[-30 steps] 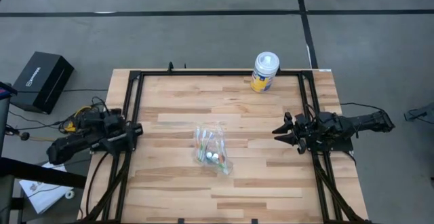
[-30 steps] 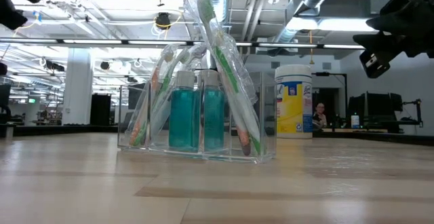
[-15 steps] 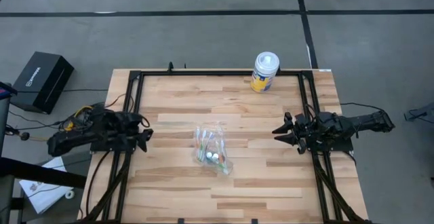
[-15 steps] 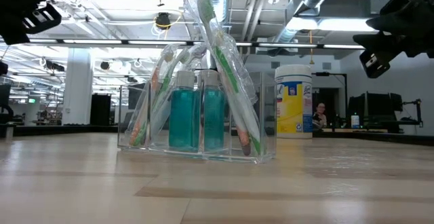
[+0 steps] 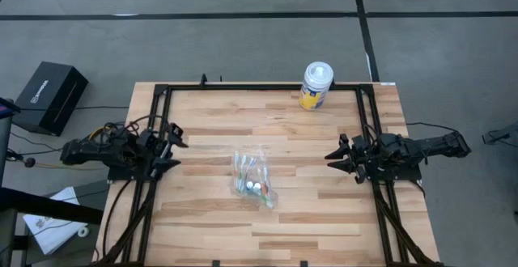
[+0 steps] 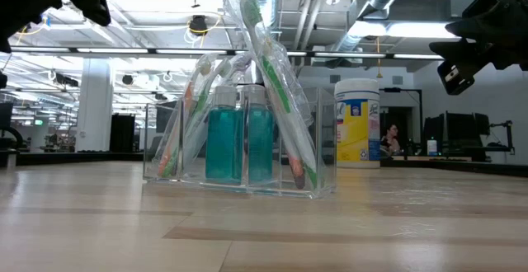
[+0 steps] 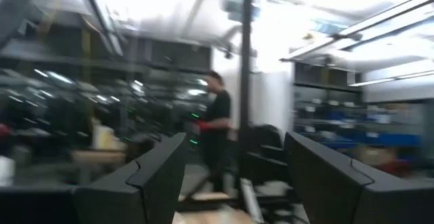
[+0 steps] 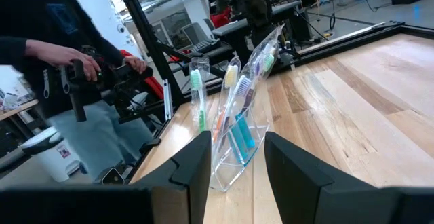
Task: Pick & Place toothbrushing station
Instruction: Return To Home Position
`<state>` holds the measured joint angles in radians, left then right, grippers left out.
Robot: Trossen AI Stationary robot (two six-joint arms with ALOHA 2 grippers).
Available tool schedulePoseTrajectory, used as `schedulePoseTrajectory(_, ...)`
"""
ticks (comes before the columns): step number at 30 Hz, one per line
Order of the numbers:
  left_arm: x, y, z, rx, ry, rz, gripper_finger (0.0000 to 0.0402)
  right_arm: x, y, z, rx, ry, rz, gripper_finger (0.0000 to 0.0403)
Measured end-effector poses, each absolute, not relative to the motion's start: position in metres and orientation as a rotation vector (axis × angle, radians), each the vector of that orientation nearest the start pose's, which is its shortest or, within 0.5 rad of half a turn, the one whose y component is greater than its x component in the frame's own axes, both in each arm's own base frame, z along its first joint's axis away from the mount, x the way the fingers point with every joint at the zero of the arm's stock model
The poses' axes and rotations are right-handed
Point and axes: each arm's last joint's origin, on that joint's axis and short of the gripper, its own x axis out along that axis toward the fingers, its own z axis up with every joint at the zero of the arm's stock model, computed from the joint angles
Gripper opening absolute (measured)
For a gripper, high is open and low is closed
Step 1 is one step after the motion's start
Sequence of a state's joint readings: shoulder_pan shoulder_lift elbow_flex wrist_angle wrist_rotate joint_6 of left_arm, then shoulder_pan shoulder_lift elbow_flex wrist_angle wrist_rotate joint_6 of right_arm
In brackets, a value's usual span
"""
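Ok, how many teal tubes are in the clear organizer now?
2. One teal tube stands upright in the clear organizer, the second teal tube right beside it; none appears hidden.

**Left arm** [image 5: 113, 150] and **right arm** [image 5: 417, 150]: dark, matte, jointed segments of blocky outline. Thin black cables [image 5: 121, 126] loop beside the left arm. The left gripper [image 7: 234, 149] and the right gripper [image 8: 235, 146] each bear two black, flat-faced fingers [image 7: 152, 180] with angular, bevelled edges.
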<state>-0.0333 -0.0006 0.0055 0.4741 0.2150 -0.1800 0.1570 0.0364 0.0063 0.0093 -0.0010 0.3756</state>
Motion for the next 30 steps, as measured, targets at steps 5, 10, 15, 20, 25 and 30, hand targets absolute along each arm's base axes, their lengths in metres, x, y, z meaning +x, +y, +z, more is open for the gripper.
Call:
schedulePoseTrajectory(5, 0.085, -0.012, 0.211, -0.099, -0.48, -0.27, 0.0242, 0.098, 0.016, 0.164, 0.373, 0.05, 0.152, 0.0128)
schedulePoseTrajectory(10, 0.084, -0.016, 0.211, -0.108, -0.482, -0.311, 0.0242, 0.098, 0.016, 0.164, 0.373, 0.05, 0.152, 0.0128)
schedulePoseTrajectory(15, 0.086, -0.017, 0.206, -0.121, -0.425, -0.294, 0.0243, 0.098, 0.016, 0.164, 0.373, 0.05, 0.152, 0.0128)
schedulePoseTrajectory(20, 0.094, -0.019, 0.181, -0.13, -0.147, -0.275, 0.0245, 0.098, 0.016, 0.164, 0.373, 0.05, 0.152, 0.0128)
schedulePoseTrajectory(25, 0.096, -0.018, 0.169, -0.143, -0.026, -0.213, 0.0246, 0.098, 0.016, 0.164, 0.373, 0.051, 0.152, 0.0128)
schedulePoseTrajectory(30, 0.096, -0.015, 0.168, -0.111, -0.019, -0.148, 0.0244, 0.098, 0.016, 0.164, 0.373, 0.051, 0.152, 0.0128)
